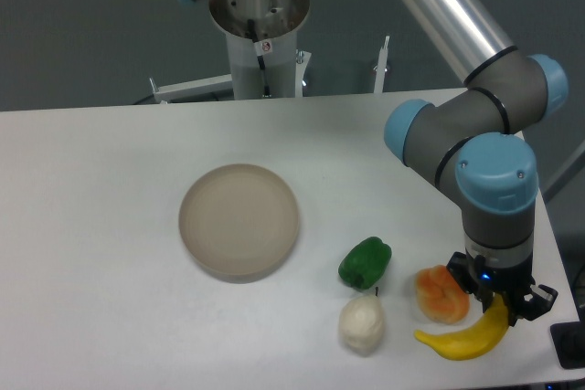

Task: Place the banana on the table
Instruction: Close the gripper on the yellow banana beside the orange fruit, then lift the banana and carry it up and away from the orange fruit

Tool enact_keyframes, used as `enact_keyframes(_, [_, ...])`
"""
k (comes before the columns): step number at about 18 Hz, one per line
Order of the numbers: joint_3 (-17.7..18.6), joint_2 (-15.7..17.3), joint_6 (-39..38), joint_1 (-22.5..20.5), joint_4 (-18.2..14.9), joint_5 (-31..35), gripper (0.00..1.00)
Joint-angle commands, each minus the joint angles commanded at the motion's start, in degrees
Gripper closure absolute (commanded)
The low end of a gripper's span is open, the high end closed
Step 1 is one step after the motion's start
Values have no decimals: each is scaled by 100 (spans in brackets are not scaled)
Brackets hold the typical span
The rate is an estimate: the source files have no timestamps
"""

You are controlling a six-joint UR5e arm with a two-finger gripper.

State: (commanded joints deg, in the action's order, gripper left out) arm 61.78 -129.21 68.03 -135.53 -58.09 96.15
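Note:
The yellow banana (462,340) is held in the air above the front right edge of the white table (110,226). My gripper (498,310) stands tilted above its right end, fingers around that tip. The jaws still clamp the banana. Its left end hangs free, well above the tabletop.
A lumpy orange fruit (441,294) sits just left of the gripper, lower than the banana. A green pepper (366,262) and a white garlic-like piece (362,324) lie further left. A round beige plate (239,221) sits mid-table. The table's right edge is close.

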Motion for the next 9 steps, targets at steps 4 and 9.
enact_keyframes(4, [413,298,201,-149,-27,-35,70])
enact_keyframes(9, [1352,966,640,-360,-27,-62,70])
